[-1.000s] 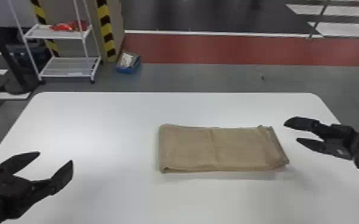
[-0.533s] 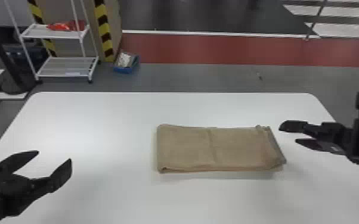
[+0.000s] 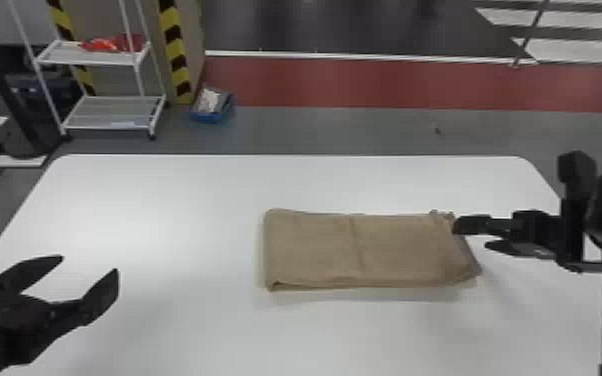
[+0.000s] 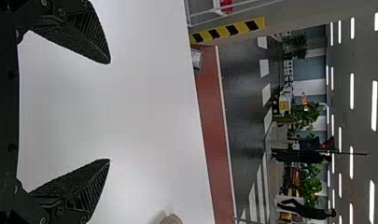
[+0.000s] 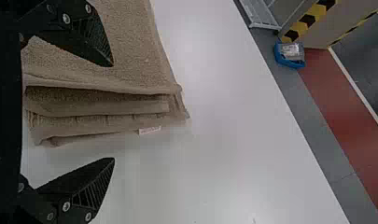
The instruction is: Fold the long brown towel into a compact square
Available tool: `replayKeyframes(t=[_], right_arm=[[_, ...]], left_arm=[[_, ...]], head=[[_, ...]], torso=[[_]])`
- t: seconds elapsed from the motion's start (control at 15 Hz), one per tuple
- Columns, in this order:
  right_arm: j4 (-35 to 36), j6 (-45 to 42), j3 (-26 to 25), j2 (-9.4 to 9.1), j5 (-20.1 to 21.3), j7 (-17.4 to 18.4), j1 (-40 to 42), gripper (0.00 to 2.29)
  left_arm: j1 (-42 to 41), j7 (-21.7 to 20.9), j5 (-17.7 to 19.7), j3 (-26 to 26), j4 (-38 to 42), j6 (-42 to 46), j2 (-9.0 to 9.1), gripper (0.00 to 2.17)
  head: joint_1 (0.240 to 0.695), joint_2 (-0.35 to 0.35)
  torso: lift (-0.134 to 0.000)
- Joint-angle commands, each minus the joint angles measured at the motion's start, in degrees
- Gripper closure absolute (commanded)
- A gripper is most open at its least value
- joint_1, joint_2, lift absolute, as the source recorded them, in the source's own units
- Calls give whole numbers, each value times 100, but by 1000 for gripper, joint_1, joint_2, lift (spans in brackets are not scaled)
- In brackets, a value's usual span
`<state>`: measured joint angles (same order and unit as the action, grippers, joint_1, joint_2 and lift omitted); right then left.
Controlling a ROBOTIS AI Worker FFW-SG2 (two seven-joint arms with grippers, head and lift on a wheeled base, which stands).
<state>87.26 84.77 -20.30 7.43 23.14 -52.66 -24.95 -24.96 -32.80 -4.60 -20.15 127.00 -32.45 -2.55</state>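
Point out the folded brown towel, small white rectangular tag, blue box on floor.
Folded brown towel (image 3: 310,247): head view, top layer.
Small white rectangular tag (image 5: 150,130): right wrist view, face.
Blue box (image 3: 207,118): head view, front wall.

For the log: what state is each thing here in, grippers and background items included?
Towel: folded in layers, lying on the table as an oblong, not yet a square.
Left gripper: open, empty.
Right gripper: open, at the towel's right end, not clamped on it.
Table: bearing the towel.
Blue bin: on the floor, items inside.
White rack: upright, upper shelf loaded.
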Motion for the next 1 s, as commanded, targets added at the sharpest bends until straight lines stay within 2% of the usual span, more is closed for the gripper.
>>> replayKeyframes(t=[0.0,0.2,0.4,0.53,0.93], right_arm=[[-86,-78,272,-93,279,1,-27,194],[-200,-131,404,-102,508,1,-80,194],[-200,-113,360,-93,569,-43,-150,194],[-200,-113,360,-75,719,-95,-168,194],[-227,-96,439,-84,833,-139,-185,194]], left_arm=[[0,-7,12,-24,9,14,0,151],[0,-7,161,-103,18,14,9,151],[-27,99,557,-112,124,-3,97,151],[-35,160,741,-77,264,-56,270,151],[-97,793,1216,257,326,-21,270,151]], head=[[695,-28],[695,-10],[695,-11],[695,-17],[695,-54]], torso=[[-125],[-125],[-125],[-125],[-125]])
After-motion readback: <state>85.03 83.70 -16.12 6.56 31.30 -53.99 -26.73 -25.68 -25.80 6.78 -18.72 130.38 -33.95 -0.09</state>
